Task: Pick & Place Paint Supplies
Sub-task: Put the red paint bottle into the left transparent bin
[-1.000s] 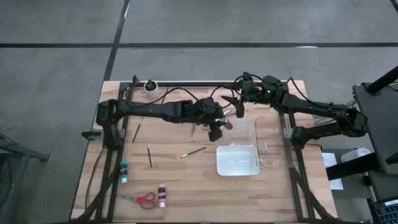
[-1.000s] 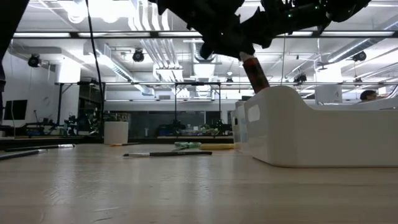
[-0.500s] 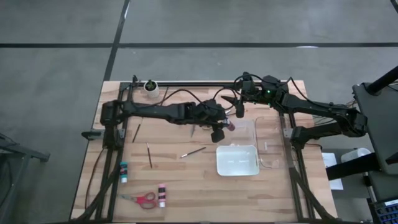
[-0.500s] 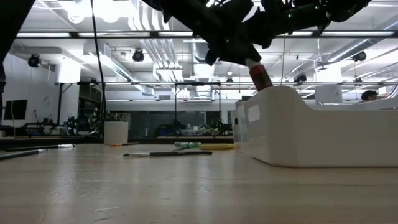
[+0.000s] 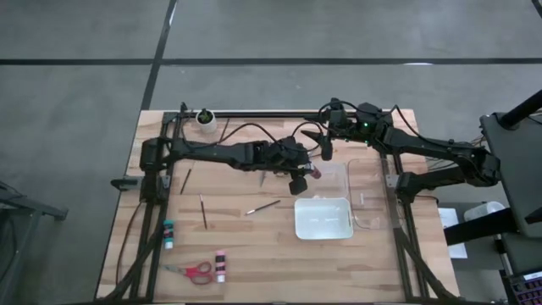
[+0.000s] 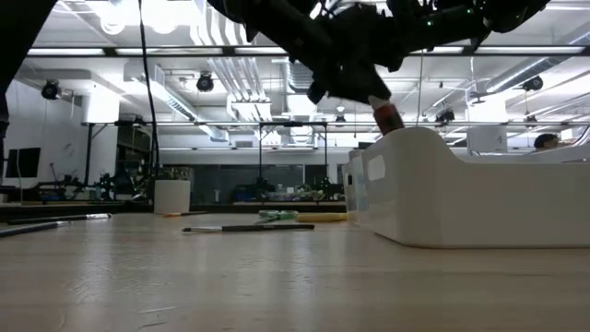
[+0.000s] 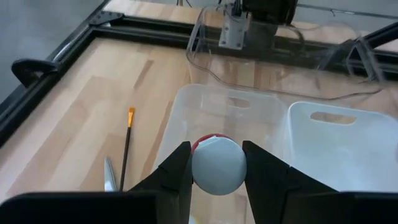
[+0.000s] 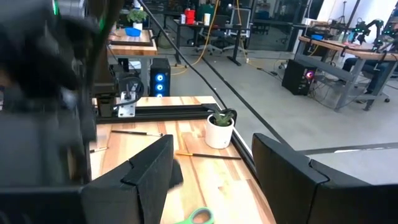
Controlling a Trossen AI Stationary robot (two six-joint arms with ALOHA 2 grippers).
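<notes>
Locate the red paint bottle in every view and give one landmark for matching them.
High view: red paint bottle at the clear bin's left edge, in the left end effector.
Low view: top centre, tilted above the white tray.
Left wrist view: pale cap between the fingers.
Right wrist view: not visible.
Shared landmark: the white tray.

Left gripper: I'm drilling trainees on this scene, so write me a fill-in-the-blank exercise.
1. The left gripper is shut on a red paint ____.
2. That gripper hangs above the clear ____.
3. The right gripper stands ____, holding nothing.
4. Red-handled ____ lie by a bottle at the table's near edge.

Missing words: bottle; bin; open; scissors
</notes>
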